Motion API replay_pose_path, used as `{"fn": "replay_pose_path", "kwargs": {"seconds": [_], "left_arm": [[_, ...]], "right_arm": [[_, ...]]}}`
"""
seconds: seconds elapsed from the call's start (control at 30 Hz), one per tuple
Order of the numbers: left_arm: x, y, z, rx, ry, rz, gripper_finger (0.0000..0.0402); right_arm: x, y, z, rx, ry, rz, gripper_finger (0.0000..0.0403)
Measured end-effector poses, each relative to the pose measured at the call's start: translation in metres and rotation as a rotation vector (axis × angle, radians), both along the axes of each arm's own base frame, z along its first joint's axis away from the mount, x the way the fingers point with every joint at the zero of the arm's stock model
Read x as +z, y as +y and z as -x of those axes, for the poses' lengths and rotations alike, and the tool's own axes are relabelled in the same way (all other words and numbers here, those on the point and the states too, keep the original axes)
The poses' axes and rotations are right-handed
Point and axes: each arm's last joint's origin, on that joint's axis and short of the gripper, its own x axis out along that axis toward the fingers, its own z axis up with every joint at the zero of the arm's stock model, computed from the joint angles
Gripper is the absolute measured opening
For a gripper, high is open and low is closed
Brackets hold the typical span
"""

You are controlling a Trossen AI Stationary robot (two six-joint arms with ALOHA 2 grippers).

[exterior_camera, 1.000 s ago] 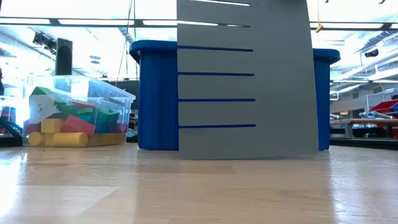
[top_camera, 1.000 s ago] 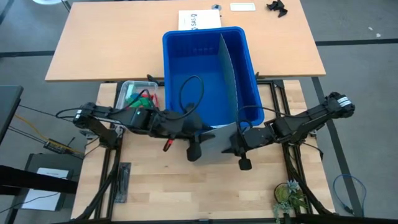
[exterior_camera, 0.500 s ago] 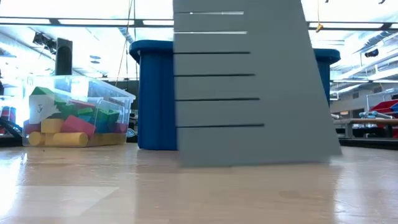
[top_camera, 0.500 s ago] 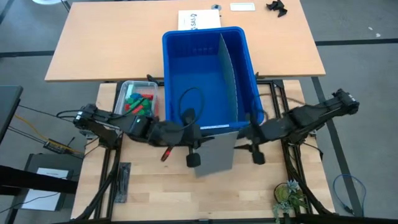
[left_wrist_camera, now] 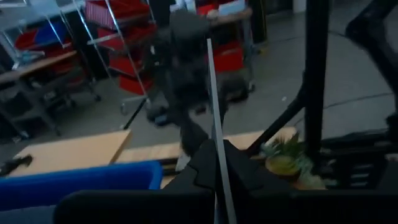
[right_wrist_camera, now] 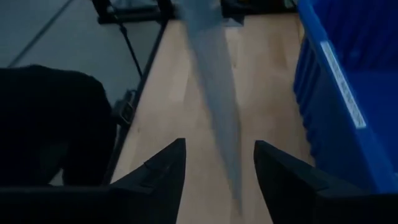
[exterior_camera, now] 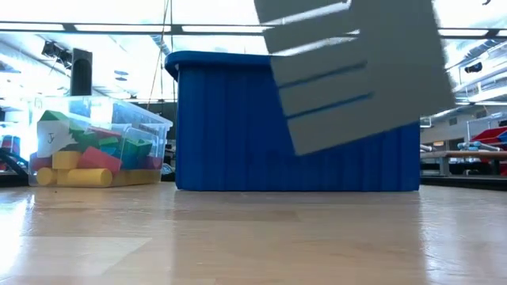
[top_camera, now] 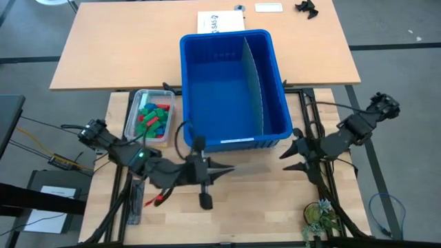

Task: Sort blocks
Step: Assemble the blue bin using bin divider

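The blocks (top_camera: 153,117) lie in a small clear tub (exterior_camera: 156,127) left of the big blue bin (top_camera: 207,83); no gripper is near them. My left gripper (top_camera: 215,170) is in front of the bin and shut on a thin grey slotted panel (exterior_camera: 356,63). The high view shows this panel edge-on (top_camera: 244,167). My right gripper (top_camera: 289,156) stands open off the bin's near right corner. In its wrist view the panel (right_wrist_camera: 214,81) is ahead of its spread fingers, which touch nothing. My left gripper pinches the panel between its two fingers at the edge nearest the arm (left_wrist_camera: 217,155). The fingers (left_wrist_camera: 242,177) lie about level and point toward the table's right. The panel is lifted clear of the table, its faces upright, and it shows tilted in the low view.
The blue bin has one grey divider (top_camera: 255,83) standing inside it. A white sheet (top_camera: 220,22) lies on the far table behind the bin. A small plant (top_camera: 320,217) sits at the near right, and a dark flat tool (top_camera: 136,203) at the near left.
My right gripper has let go of the grey panel, opened and drawn back toward the table's right edge. My left gripper has swung toward the near edge with the panel. The panel stood on the table before the bin; now it is lifted clear and tipped.
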Motion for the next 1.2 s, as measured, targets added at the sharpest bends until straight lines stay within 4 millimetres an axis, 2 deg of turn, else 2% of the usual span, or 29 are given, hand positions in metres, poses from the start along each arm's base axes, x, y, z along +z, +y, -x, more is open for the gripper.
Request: {"fn": "replay_pose_path", "kwargs": {"seconds": [0.13,0.4,0.6,0.9,1.03,1.2], "left_arm": [[0.001,-0.005,0.005,0.065,-0.005,-0.028,0.0017],[0.004,-0.011,0.008,0.041,-0.024,-0.032,0.0017],[0.005,-0.015,0.011,0.029,-0.031,-0.031,0.0017],[0.007,-0.023,0.017,0.048,-0.059,-0.013,0.0017],[0.008,-0.025,0.017,0.034,-0.059,-0.013,0.0017],[0.008,-0.025,0.017,0.020,-0.058,-0.017,0.0017]], "right_arm": [[-0.023,0.010,-0.009,0.005,-0.001,0.044,0.0184],[-0.059,0.020,-0.030,-0.084,-0.081,0.320,0.0187],[-0.060,0.022,-0.032,-0.084,-0.087,0.400,0.0178],[-0.053,0.023,-0.018,0.040,-0.077,0.271,0.0163],[-0.059,0.024,-0.016,0.029,-0.041,0.291,0.0165],[-0.071,0.020,-0.019,-0.025,-0.015,0.319,0.0186]]}}
